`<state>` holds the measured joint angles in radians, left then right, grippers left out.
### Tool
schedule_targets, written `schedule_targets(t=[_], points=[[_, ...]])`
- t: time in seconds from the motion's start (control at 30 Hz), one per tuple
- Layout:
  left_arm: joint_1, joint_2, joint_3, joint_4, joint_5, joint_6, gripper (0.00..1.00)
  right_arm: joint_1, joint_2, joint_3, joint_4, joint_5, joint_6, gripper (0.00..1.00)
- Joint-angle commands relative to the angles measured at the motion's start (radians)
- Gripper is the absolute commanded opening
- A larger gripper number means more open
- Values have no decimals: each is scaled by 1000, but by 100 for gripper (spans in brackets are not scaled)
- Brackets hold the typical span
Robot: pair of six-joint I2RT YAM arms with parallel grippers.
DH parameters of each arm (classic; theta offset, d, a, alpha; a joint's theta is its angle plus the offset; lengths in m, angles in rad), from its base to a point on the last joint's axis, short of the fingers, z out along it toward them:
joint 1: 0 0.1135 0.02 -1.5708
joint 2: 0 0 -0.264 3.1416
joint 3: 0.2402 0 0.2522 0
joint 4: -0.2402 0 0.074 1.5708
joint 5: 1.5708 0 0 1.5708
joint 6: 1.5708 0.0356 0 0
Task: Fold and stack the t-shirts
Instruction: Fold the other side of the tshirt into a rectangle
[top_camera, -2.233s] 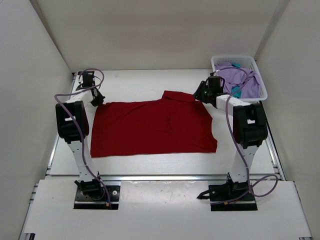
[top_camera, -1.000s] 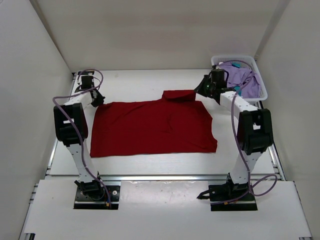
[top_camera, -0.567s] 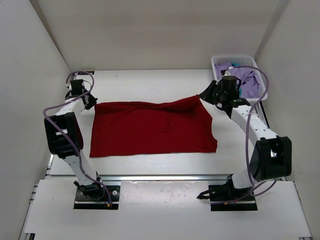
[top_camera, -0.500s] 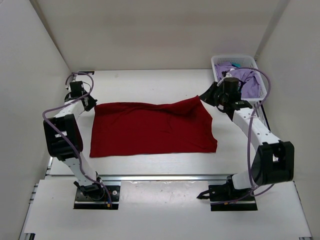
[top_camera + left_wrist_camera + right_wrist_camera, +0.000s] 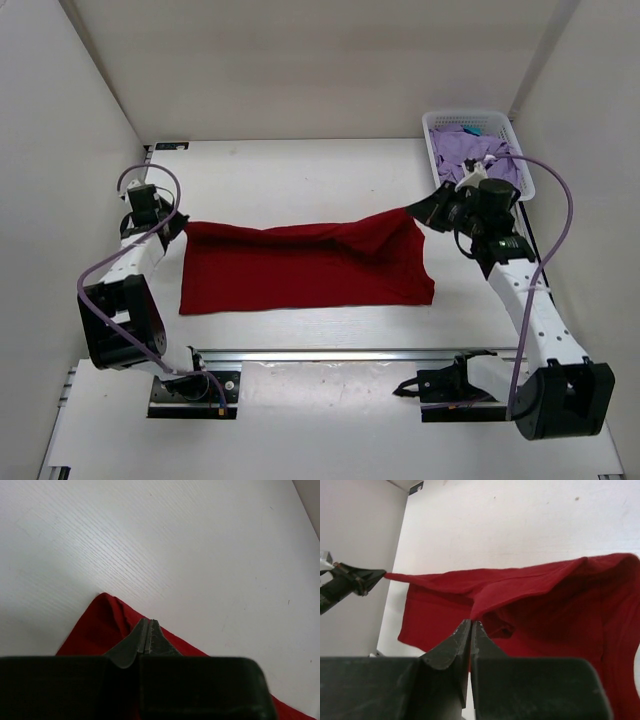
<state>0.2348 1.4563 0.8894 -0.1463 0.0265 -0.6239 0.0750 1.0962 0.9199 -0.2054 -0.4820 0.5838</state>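
Observation:
A deep red t-shirt (image 5: pixel 310 270) lies spread across the middle of the table, its far edge lifted and stretched in a sagging line between both grippers. My left gripper (image 5: pixel 181 226) is shut on the shirt's far left corner; in the left wrist view its jaws (image 5: pixel 148 622) are pressed together over red cloth (image 5: pixel 100 625). My right gripper (image 5: pixel 416 213) is shut on the far right corner, and red fabric (image 5: pixel 545 600) hangs from its closed tips (image 5: pixel 471 623). A pale lavender t-shirt (image 5: pixel 470 152) lies crumpled in the basket, with a bit of teal cloth (image 5: pixel 473 130) showing beside it.
The white mesh basket (image 5: pixel 432 128) stands at the back right corner, just behind the right arm. White walls close in the table on the left, back and right. Both arm bases sit on a rail at the near edge (image 5: pixel 320 355).
Both grippers have drawn the red shirt's far edge up off the table. The arms have swung outward and stretched the edge.

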Motion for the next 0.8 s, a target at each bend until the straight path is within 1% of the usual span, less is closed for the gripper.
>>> schedule_targets(t=[0.0, 0.07, 0.1, 0.13, 0.17, 0.2, 0.23, 0.3, 0.33, 0.37, 0.43, 0.47, 0.53, 0.6, 0.67, 0.7, 0.73, 0.77], points=[[26, -11, -20, 1, -2, -10, 0, -30, -74, -81, 4, -98, 27, 0], [34, 19, -18, -36, 21, -19, 4, -27, -122, -145, 21, -116, 51, 0], [53, 38, -24, -41, 33, -25, 9, -32, -140, -174, 35, -148, 68, 0], [58, 48, -24, -61, 52, -36, 19, -26, -159, -202, 59, -171, 85, 0], [67, 52, -32, -47, 67, -52, 24, -24, -163, -231, 72, -179, 105, 0], [84, 47, -53, -45, 107, -59, 32, -3, -182, -260, 86, -181, 123, 0], [104, 26, -84, -14, 127, -91, 37, 0, -188, -271, 106, -175, 131, 0], [100, -23, -108, 22, 148, -122, 43, 46, -196, -285, 110, -175, 151, 0], [74, -60, -113, 34, 132, -128, 43, 58, -194, -280, 104, -165, 155, 0], [60, -76, -110, 27, 121, -123, 41, 84, -194, -277, 98, -164, 154, 0], [-4, -132, -101, 19, 92, -114, 38, 121, -202, -238, 72, -142, 148, 0], [-38, -155, -102, 20, 86, -109, 38, 137, -209, -222, 57, -144, 146, 0], [-66, -188, -113, 27, 96, -111, 37, 146, -229, -201, 47, -153, 154, 0], [-117, -201, -135, 34, 110, -117, 35, 120, -255, -226, 43, -159, 151, 0], [-173, -215, -167, 56, 108, -114, 34, 69, -268, -317, 29, -142, 136, 0], [-190, -214, -173, 62, 101, -122, 33, 8, -265, -344, 32, -147, 133, 0], [-218, -211, -188, 59, 92, -122, 33, -41, -248, -407, 62, -173, 129, 0], [-256, -203, -194, 68, 86, -120, 33, -58, -225, -453, 70, -161, 125, 0]])
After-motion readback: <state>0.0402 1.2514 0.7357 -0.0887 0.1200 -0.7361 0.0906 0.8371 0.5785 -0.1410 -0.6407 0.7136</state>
